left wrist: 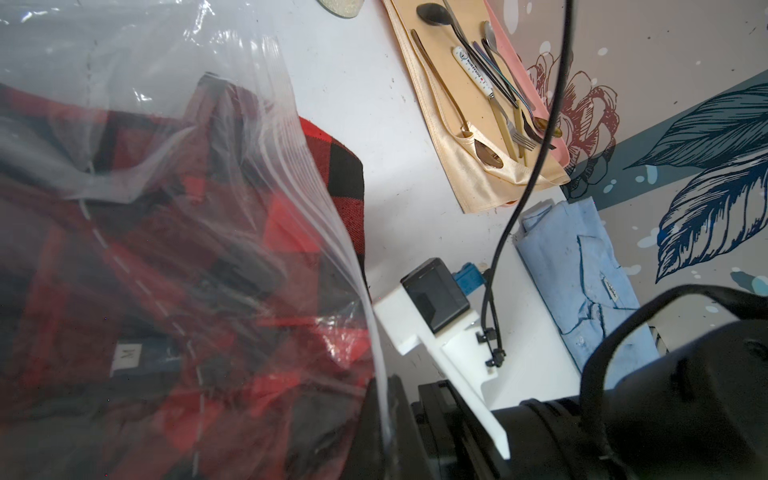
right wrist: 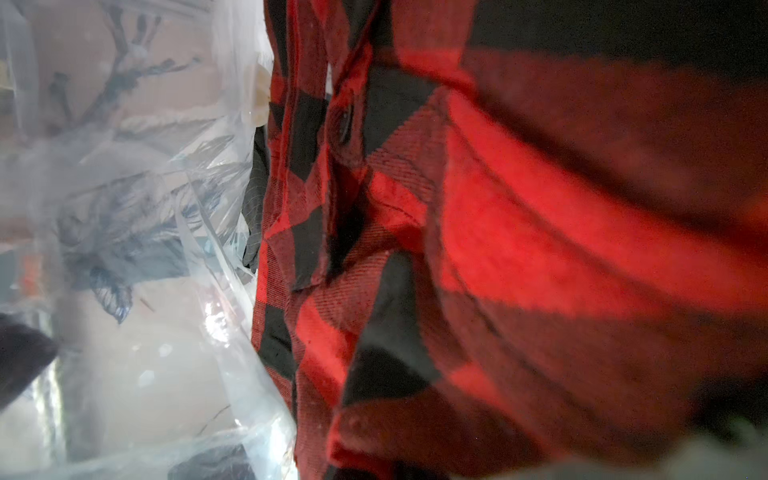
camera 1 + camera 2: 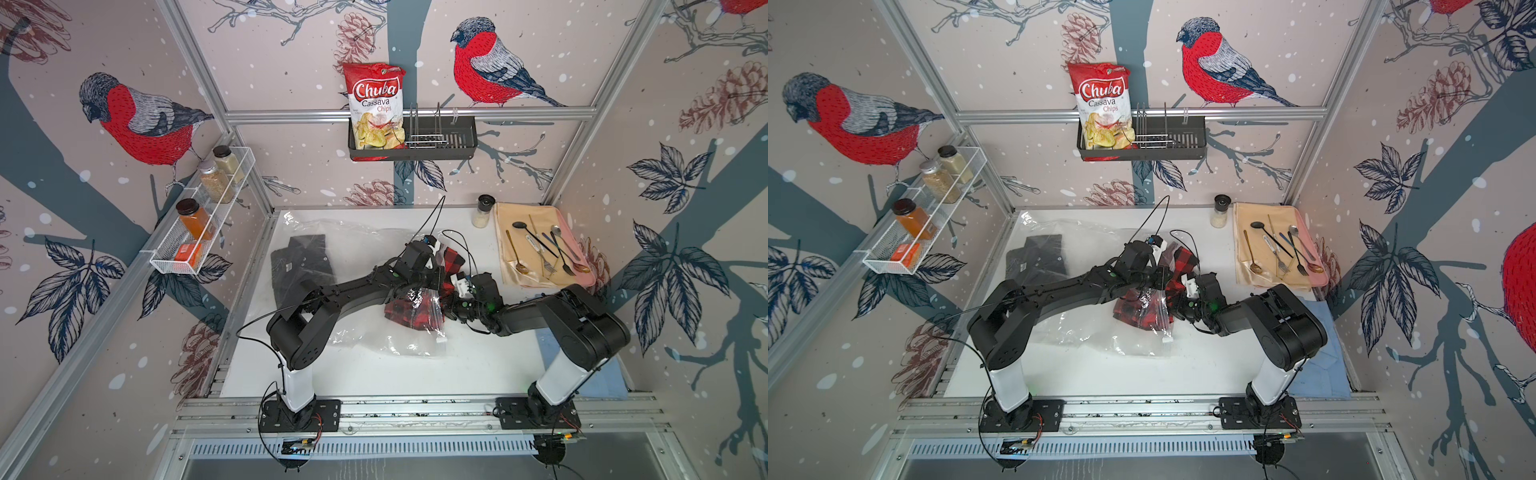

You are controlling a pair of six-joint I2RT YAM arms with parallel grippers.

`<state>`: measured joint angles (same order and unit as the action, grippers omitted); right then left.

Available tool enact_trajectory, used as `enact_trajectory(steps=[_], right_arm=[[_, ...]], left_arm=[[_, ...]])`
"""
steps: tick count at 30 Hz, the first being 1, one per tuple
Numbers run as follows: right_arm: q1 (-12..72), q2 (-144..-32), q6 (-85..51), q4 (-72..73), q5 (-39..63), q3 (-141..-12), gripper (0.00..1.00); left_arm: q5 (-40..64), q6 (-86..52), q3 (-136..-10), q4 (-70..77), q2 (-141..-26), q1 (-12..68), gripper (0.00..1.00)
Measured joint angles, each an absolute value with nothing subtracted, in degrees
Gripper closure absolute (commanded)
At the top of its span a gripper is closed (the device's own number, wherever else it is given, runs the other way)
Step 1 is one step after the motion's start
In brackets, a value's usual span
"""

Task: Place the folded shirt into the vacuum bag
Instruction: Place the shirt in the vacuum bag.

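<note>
The folded shirt [image 3: 405, 308] [image 3: 1138, 309] is red-and-black plaid and lies bunched at the mouth of the vacuum bag [image 3: 374, 340] [image 3: 1096, 336], partly under its clear plastic. Part of it still sticks out toward the right arm. The bag's white slider clip [image 3: 441, 341] rests at the near end of the zip edge. My left gripper [image 3: 433, 283] [image 1: 388, 390] is shut on the bag's upper edge and holds it raised over the shirt [image 1: 332, 166]. My right gripper [image 3: 446, 299] is shut on the shirt's outer end. Plaid cloth [image 2: 540, 249] fills the right wrist view and hides the jaws.
A dark garment [image 3: 301, 266] lies deep in the bag at the left. Cutlery lies on a beige cloth [image 3: 511, 257] at the back right, beside a small shaker jar [image 3: 483, 212]. A light blue shirt [image 3: 582, 365] lies by the right arm's base. Both wrists crowd the table's [image 3: 478, 365] middle.
</note>
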<state>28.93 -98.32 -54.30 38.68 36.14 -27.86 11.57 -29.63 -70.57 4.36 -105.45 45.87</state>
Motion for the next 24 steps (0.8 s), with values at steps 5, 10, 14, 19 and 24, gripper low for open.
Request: enact_trajectory(steps=[5,10,14,19,24], right_arm=[[29.8,-97.8,-54.6,39.6,35.9,-28.4,0.94],[32.3,-99.1,-54.2,40.2,36.8,-31.6,0.92],[33.3,-100.3,-53.9,40.2,37.7,-32.2,0.74],[32.0,-94.7,-52.5,37.9,36.6,-28.9,0.40],[28.1,-87.9,-50.7,33.8,34.0,-26.3,0.26]], left_arm=[[11.6,-30.0,-69.1,5.7,-104.4,45.9,1.00],[11.2,-30.2,-67.7,6.8,-103.3,45.9,1.00],[10.3,-31.1,-66.7,7.2,-101.9,45.9,1.00],[9.0,-31.3,-65.4,8.4,-100.3,45.7,1.00],[9.0,-31.2,-65.2,8.4,-100.2,45.4,1.00]])
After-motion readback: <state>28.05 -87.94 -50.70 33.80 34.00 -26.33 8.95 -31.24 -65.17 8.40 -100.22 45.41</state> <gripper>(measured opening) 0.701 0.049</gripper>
